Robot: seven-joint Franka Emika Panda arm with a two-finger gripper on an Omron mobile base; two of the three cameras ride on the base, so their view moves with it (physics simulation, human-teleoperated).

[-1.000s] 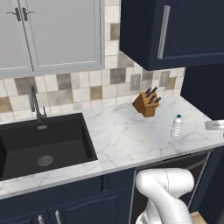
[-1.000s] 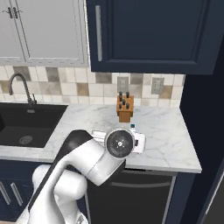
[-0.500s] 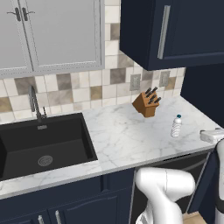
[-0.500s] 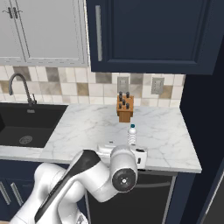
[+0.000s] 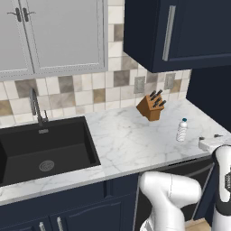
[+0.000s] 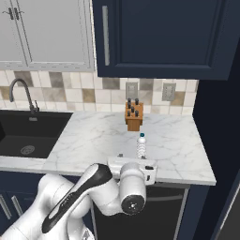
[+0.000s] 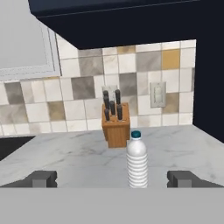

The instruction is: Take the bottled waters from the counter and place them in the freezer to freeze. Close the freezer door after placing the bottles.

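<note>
One clear ribbed bottled water (image 5: 182, 130) (image 6: 141, 146) (image 7: 137, 164) with a blue cap stands upright on the marble counter (image 5: 131, 140) (image 6: 93, 136) (image 7: 65, 153), near its front right. My gripper (image 5: 210, 138) (image 6: 133, 160) (image 7: 113, 179) hovers at the counter's front edge, level with the bottle and pointing at it. It is open and empty. In the hand view the bottle stands a short way ahead, between the two fingertips (image 7: 183, 178) and a little right of centre. The freezer and its door are out of view.
A wooden knife block (image 5: 151, 107) (image 6: 133, 116) (image 7: 116, 122) stands behind the bottle by the tiled wall. A black sink (image 5: 45, 149) (image 6: 23, 136) with a faucet (image 5: 35, 106) lies to the left. Navy wall cabinets (image 5: 180, 31) hang overhead, and a black dishwasher (image 5: 194, 169) sits below.
The hand has sunk lower and settled at the counter's front edge, facing the bottle. The jaws stay open and the bottle has not moved.
</note>
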